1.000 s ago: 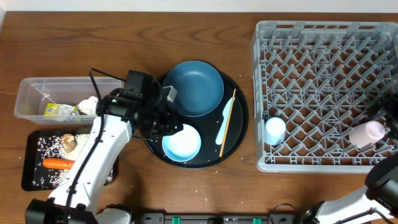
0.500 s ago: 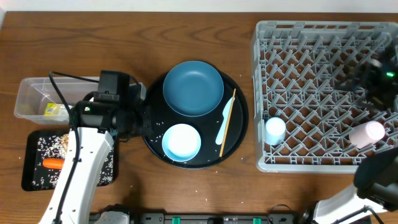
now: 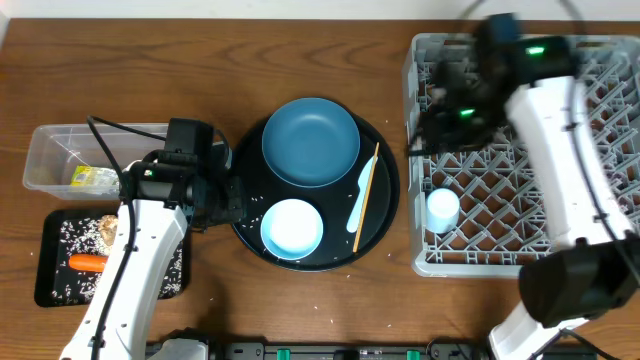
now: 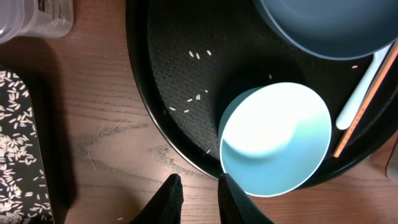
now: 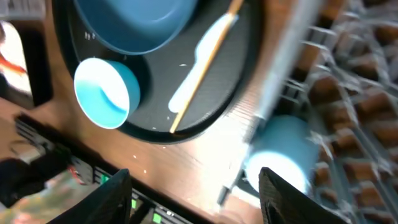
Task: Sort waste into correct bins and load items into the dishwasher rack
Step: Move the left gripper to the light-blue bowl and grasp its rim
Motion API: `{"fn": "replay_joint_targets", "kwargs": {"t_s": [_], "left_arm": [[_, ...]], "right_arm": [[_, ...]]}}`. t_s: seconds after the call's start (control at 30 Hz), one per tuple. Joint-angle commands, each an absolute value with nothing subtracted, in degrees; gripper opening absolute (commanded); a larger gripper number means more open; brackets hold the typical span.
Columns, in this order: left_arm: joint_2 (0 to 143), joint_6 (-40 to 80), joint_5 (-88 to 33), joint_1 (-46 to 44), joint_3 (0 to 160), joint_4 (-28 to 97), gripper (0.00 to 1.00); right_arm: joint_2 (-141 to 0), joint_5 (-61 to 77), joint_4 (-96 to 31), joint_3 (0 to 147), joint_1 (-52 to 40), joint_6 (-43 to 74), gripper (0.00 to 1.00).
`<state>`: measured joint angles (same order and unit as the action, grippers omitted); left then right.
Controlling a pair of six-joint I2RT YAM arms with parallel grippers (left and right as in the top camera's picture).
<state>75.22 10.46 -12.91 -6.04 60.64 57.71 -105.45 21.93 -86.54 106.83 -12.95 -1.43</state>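
The rack [image 3: 520, 150] fills the table's right side. The right gripper [image 3: 445, 110] hangs over its left edge. The right wrist view is blurred, but its fingers [image 5: 112, 199] look spread wide with nothing between them.

The round tray [image 3: 388, 215] sits mid-table and holds the plate [image 3: 310, 140] at the back. On the far left, the tub [image 3: 50, 160] is behind the black tray [image 3: 50, 285].

The bowl [image 3: 292, 228] stands at the round tray's front. The left gripper [image 4: 200, 198] is just outside the rim beside it, with its jaws narrow and empty.

The cup [image 3: 442, 208] stands in the rack's front-left corner. The spoon [image 3: 357, 205] and chopstick [image 3: 367, 195] lie side by side to the right of the plate and bowl. The carrot [image 3: 88, 263] and scraps [image 3: 108, 228] lie on the black tray, and the wrapper [image 3: 92, 178] is in the tub.
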Motion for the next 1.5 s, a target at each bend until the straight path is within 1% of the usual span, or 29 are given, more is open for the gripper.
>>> {"fn": "replay_joint_targets", "kwargs": {"t_s": [0.0, 0.03, 0.07, 0.13, 0.37, 0.5, 0.63, 0.77, 0.8, 0.83, 0.87, 1.17, 1.47], "left_arm": [[76.03, 10.33, -12.80, -5.80, 59.88, 58.24, 0.23], [76.20, 10.33, -13.04, -5.80, 59.59, 58.24, 0.23], [76.38, 10.35, -13.21, -5.80, 59.24, 58.22, 0.27], [76.84, 10.35, -13.30, -5.80, 58.52, 58.22, 0.29], [77.32, 11.70, -15.07, -5.82, 52.62, 52.45, 0.31], [77.38, 11.70, -20.05, -5.82, 48.80, 47.66, 0.31], [77.38, 11.97, -24.05, -5.87, 45.91, 43.24, 0.31], [77.38, 12.78, -24.03, -5.87, 44.25, 41.56, 0.32], [77.38, 12.78, -24.03, -5.87, 43.94, 41.32, 0.33], [77.38, 12.80, -24.03, -5.87, 43.68, 41.06, 0.37], [77.38, 12.80, -24.03, -5.87, 43.44, 40.91, 0.37], [77.38, 14.09, -24.03, -6.07, 43.22, 40.34, 0.38], [77.49, 15.07, -22.79, -11.68, 43.22, 37.78, 0.38]], "right_arm": [[-104.27, 14.22, -84.27, 104.44, -18.81, 4.45, 0.60], [-104.27, 11.92, -83.05, 103.48, -20.69, 6.59, 0.60], [-104.27, 10.07, -81.82, 102.43, -22.33, 8.40, 0.61], [-104.27, 8.60, -79.37, 100.38, -24.71, 10.02, 0.63], [-104.27, 9.47, -72.73, 93.89, -30.30, 10.68, 0.63], [-104.27, 9.45, -71.29, 92.86, -32.47, 10.68, 0.63], [-104.27, 9.45, -70.46, 92.86, -33.36, 10.68, 0.63], [-104.27, 9.45, -70.43, 92.86, -33.52, 10.70, 0.63], [-104.27, 9.45, -70.43, 92.86, -33.52, 10.68, 0.63], [-104.27, 9.45, -70.43, 92.86, -33.52, 10.68, 0.63], [-104.27, 9.45, -70.43, 92.86, -33.52, 10.68, 0.63], [-104.27, 9.43, -70.41, 92.86, -33.52, 10.68, 0.63], [-104.27, 9.41, -70.41, 92.86, -33.52, 10.66, 0.64]]}}
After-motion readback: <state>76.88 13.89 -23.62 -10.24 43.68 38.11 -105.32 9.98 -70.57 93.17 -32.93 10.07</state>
